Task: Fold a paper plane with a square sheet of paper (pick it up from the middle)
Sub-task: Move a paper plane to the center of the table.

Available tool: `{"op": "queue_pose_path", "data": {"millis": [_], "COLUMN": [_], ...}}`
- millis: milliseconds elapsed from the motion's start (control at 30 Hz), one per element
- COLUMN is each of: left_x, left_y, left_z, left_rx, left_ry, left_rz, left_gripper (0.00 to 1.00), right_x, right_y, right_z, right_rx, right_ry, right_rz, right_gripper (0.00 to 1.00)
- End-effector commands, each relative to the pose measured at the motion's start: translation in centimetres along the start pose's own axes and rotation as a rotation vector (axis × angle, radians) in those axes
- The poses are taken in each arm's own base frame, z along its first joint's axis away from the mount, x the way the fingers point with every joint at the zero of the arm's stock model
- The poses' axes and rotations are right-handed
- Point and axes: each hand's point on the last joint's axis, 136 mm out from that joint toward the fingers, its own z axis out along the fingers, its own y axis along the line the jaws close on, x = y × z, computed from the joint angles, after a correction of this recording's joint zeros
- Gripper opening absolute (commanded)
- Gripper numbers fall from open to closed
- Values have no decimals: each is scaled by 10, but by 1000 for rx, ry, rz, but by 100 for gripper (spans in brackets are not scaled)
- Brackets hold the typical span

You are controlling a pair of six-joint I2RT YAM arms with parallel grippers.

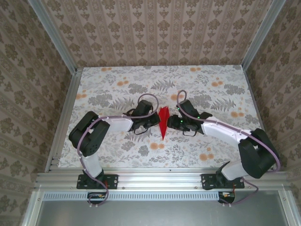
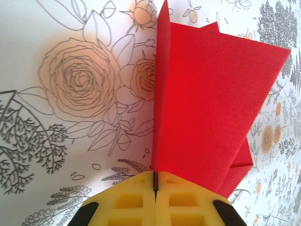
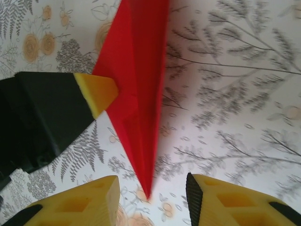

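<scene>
The red sheet of paper is folded into a narrow pointed paper plane [image 1: 163, 123] that stands on edge above the middle of the table, nose toward the near edge. My left gripper [image 1: 156, 120] is at its left side. In the left wrist view its yellow jaws [image 2: 155, 182] are shut on the plane's lower edge, and the creased red layers [image 2: 207, 108] rise above them. My right gripper [image 1: 172, 121] is at the plane's right side. Its fingers [image 3: 153, 188] stand apart on either side of the plane's nose [image 3: 146, 190] without touching it.
The floral tablecloth [image 1: 211, 94] covers the table, with patterned walls behind and at both sides. An aluminium rail [image 1: 160, 178] runs along the near edge by the arm bases. The left gripper's yellow fingertip [image 3: 96, 92] presses on the plane in the right wrist view.
</scene>
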Motion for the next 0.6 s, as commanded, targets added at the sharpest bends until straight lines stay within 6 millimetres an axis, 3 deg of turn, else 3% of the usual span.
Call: {"op": "queue_pose_path", "data": {"millis": [0, 300, 567], "left_x": [0, 5, 4], "left_y": [7, 19, 15], "left_z": [0, 2, 1], "left_rx": [-6, -10, 8], "left_ry": [-6, 3, 10], "left_rz": [-39, -72, -64], "left_gripper": [0, 0, 0], "right_x": [-13, -12, -15], "right_y": [15, 16, 25], "right_z": [7, 37, 35], "right_rx": [10, 44, 7], "right_ry": [-25, 33, 33], "right_rz": [-19, -19, -41], "right_gripper": [40, 37, 35]}}
